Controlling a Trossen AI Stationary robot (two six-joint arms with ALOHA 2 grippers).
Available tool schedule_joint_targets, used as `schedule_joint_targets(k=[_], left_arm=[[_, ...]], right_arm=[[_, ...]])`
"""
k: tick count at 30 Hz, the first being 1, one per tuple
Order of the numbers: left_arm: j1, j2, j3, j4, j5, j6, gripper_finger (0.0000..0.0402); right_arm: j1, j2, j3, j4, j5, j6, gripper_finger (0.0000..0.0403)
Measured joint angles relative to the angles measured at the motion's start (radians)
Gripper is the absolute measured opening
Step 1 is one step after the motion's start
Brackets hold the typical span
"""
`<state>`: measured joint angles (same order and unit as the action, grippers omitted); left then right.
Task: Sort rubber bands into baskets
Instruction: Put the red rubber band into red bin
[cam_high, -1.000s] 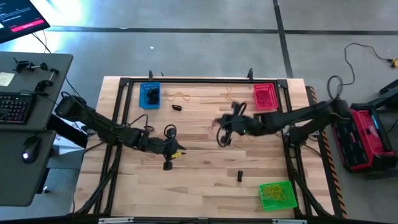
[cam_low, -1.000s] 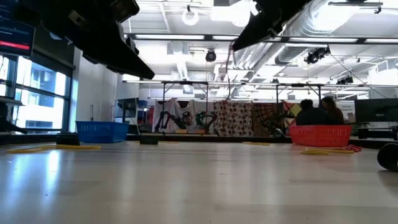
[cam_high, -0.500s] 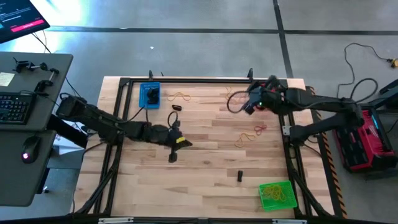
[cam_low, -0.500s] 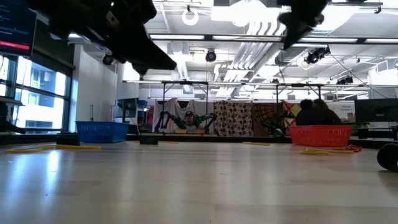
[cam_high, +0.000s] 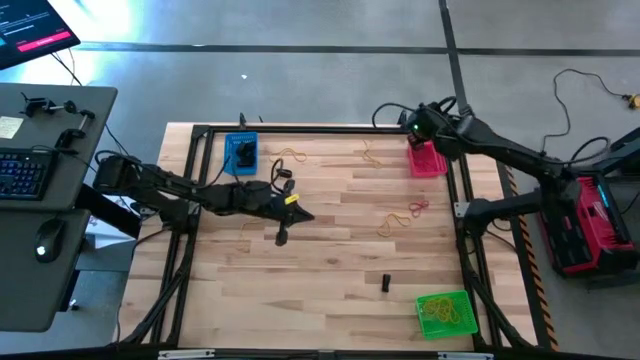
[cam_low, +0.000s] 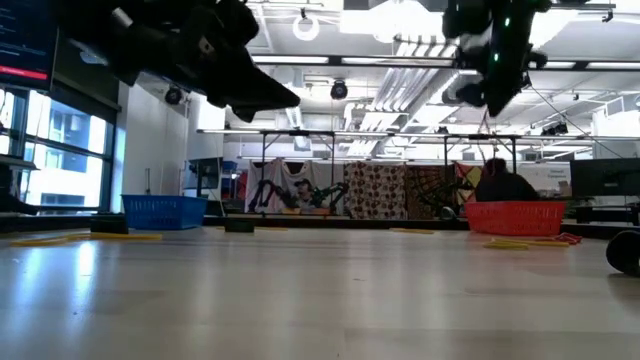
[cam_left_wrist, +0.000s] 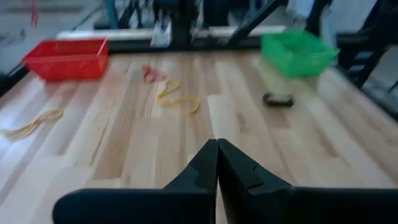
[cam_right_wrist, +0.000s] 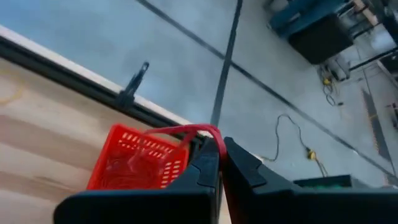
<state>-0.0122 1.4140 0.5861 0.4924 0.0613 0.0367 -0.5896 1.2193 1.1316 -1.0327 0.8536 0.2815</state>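
**Above the red basket: a red band ready to drop**

Over the red basket (cam_high: 427, 158), at the table's far right corner, the right gripper (cam_right_wrist: 219, 149) hangs with its jaws pinched together on a red band (cam_right_wrist: 186, 131). The band loops out from the fingertips above the basket's mesh. Held there, the band sits over the tray that matches its colour, so letting go should land it inside; that looks like the step in hand.

Left of centre, the left gripper (cam_left_wrist: 217, 149) hovers above the wood with its jaws closed. Whether it holds anything I cannot tell: nothing shows between the tips in its wrist view, though a yellowish spot lies beside it in the high view.

Loose bands remain on the table: a red one (cam_high: 418, 207) and a yellow one (cam_high: 392, 222) toward the right, more yellow ones near the far edge (cam_high: 292, 155). The blue basket (cam_high: 242, 153) stands at the far left, close to the left arm. The green basket (cam_high: 446, 313) sits at the near right with yellow bands already in it. Sorting is judged part done.
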Motion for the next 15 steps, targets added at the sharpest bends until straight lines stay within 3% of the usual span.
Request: schedule_joint_targets(k=[6, 15], left_arm=[[0.040, 0.000, -0.126, 0.273, 0.076, -0.076, 0.0000], [0.043, -0.004, -0.165, 0.328, 0.080, -0.087, 0.0000]], right_arm=[[-0.110, 0.003, -0.183, 0.210, -0.122, -0.073, 0.0000], [-0.191, 0.003, -0.354, 0.324, -0.235, -0.077, 0.0000]])
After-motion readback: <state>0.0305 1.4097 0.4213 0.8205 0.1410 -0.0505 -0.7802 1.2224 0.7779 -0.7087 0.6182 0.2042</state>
